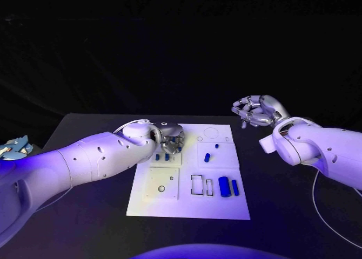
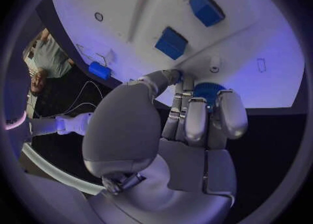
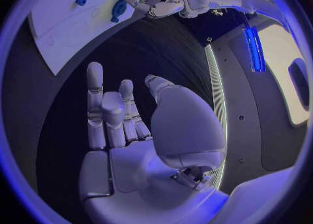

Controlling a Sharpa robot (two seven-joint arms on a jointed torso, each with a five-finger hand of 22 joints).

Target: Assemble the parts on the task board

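Observation:
The white task board point(image 1: 189, 202) lies in the middle of the black table. My left hand point(image 1: 170, 138) hovers over its far left part, fingers pointing down. In the left wrist view its fingers point(image 2: 189, 114) are in front of a round ribbed blue part point(image 2: 208, 91) on the board point(image 2: 143, 0). Two blue blocks point(image 2: 171, 42) stand in the board beside it. A thick blue cylinder point(image 1: 225, 186) and a slim one point(image 1: 235, 187) lie near the board's right edge. My right hand point(image 1: 259, 110) is raised off to the board's far right, holding nothing, fingers loosely bent and apart point(image 3: 124, 125).
Small blue pieces point(image 1: 207, 157) stand in the board's middle, with two more point(image 1: 161, 157) under my left hand. A square plate with a hole point(image 1: 161, 183) sits at the board's near left. Bare black table surrounds the board. A cable point(image 1: 321, 208) hangs from my right arm.

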